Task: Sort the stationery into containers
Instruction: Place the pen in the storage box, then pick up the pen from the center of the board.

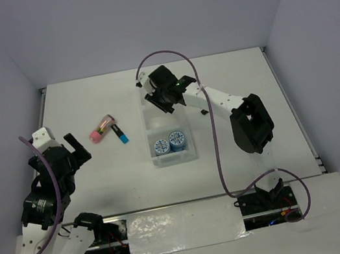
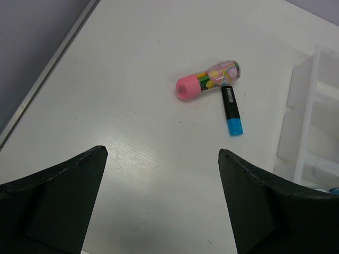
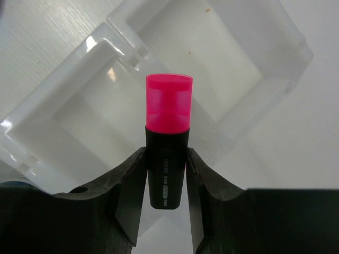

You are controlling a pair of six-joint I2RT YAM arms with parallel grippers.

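The white table (image 1: 86,102) lies under both arms. On it stands the clear tray (image 1: 146,124), long and narrow, split into three compartments. It sits well off to the right of the left pincer (image 1: 78,149) and directly beneath the right pincer (image 1: 164,98).

The right pincer (image 3: 167,159) hangs over the far end of the tray (image 3: 249,47). Its jaws are narrow, clamped on the black barrel of the pink-capped marker (image 3: 168,121). The marker stands out beyond the fingertips (image 3: 135,164), cap outward, above the tray's clear walls. Which compartment lies straight below the cap cannot be told from the wrist view.

The left pincer (image 2: 161,153) is spread wide and holds nothing, hovering above bare table. Ahead of it and a little to its right lies the pink tube (image 2: 207,79), on its side, pink cap toward the pincer. The tube (image 1: 103,130) is well apart from the fingers.

Just right of the tube, seen from the same pincer, lies the blue-capped marker (image 2: 232,110), its black end touching or nearly touching the tube and its cap pointing back toward the pincer. The marker (image 1: 120,134) rests between the tube and the tray (image 2: 312,106).

The two blue-and-white rolls (image 1: 160,146) (image 1: 177,140) sit side by side in the tray's nearest compartment, on the base side of the right pincer.
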